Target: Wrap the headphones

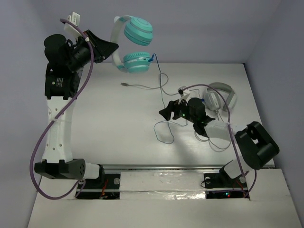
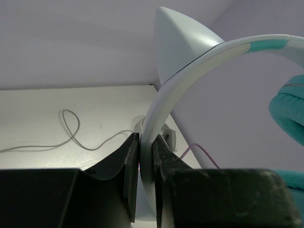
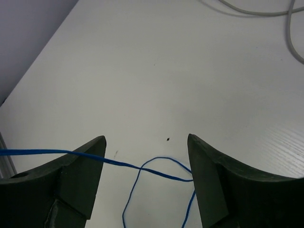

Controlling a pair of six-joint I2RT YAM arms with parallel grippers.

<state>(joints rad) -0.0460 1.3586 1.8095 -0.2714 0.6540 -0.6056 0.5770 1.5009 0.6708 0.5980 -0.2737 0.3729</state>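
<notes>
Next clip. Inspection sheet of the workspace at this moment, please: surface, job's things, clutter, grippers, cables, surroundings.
Surface: white table, no spills or marks of note.
Job's things: teal headphones raised off the table at the far left, held by the white headband.
Clutter: grey-white headphones lying at the right, by the right arm.
Grippers: left gripper shut on the headband; right gripper open, low over the table.
Cables: thin blue cable trails loose on the table and passes between the right gripper's open jaws, unclamped; pale cable lies loose.
Surroundings: plain pale walls; nothing else seen.
</notes>
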